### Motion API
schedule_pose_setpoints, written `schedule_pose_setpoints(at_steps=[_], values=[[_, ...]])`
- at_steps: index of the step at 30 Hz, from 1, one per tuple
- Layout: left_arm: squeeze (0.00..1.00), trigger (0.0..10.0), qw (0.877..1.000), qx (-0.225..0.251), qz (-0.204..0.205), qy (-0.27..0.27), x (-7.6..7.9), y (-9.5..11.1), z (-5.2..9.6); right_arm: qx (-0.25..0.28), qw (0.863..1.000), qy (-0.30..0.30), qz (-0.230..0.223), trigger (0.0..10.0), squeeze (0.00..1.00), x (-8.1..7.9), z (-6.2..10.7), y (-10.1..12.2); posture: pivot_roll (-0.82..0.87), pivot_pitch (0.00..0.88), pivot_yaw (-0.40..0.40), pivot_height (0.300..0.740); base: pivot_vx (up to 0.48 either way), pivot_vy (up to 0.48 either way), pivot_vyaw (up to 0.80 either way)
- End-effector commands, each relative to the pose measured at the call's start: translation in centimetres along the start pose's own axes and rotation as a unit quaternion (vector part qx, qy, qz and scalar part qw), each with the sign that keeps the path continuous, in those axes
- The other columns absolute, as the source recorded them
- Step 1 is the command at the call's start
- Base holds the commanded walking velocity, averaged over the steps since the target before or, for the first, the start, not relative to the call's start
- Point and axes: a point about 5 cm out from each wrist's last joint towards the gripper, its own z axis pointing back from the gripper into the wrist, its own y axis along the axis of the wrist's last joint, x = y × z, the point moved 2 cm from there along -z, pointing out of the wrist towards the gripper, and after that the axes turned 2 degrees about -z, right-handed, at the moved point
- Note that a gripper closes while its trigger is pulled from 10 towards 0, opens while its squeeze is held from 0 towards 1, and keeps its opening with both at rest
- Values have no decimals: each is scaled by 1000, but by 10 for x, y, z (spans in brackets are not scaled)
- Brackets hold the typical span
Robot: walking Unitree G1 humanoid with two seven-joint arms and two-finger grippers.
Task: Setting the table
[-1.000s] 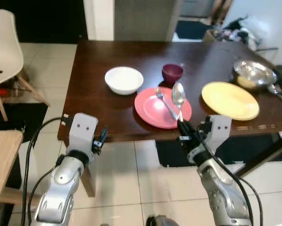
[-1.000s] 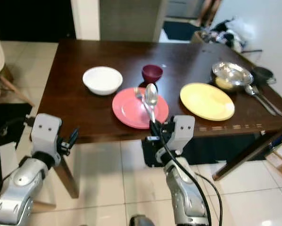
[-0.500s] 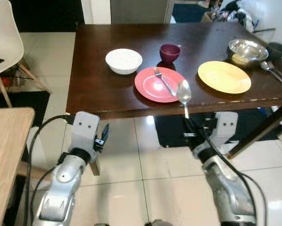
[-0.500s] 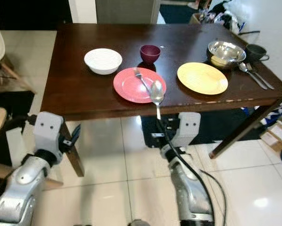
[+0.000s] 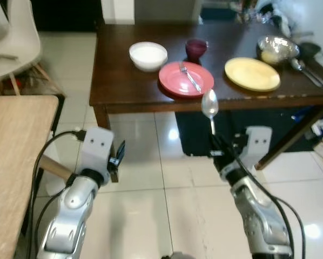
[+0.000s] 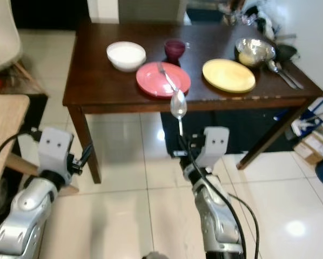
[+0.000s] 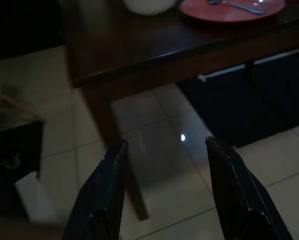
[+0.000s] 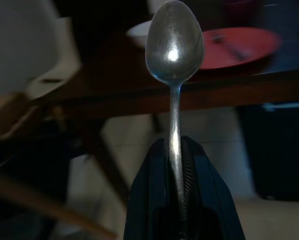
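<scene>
Head views: right end effector (image 5: 214, 144) clamped on lower handle of spoon (image 5: 209, 104), bowl end up, held over tiled floor short of dark tabletop (image 5: 123, 86); on tabletop, red plate (image 5: 175, 81) bearing fork (image 5: 189, 77), white bowl (image 5: 148, 55) and maroon cup (image 5: 196, 49) behind it, yellow plate (image 5: 251, 73) to the right, steel bowl (image 5: 277, 49) and spare cutlery (image 5: 307, 71) at far right. Left end effector (image 5: 118, 156) high over floor, carrying nothing. Left wrist view: fingers (image 7: 108, 186) spread apart, nothing between, table leg and red plate edge beyond. Right wrist view: spoon handle pinched between both fingers, bowl upright, unsupported. Handling, judged: light, rigid, smooth metal, liable to swivel or slip; grip best kept on handle.
</scene>
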Motion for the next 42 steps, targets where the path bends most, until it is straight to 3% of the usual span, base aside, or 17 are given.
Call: schedule_pose_setpoints(at_steps=[1,42], values=[[0,10000,1000,-10,2,-3,2,-5,1,-4,1000,-2,2,10000,0,2,2,-1,-50,11,15,740,-300,0,0],[0,10000,1000,-10,0,-4,3,-4,1,3,999,1,-33,10000,0,-1,-2,0,-45,11,17,740,-301,0,0]])
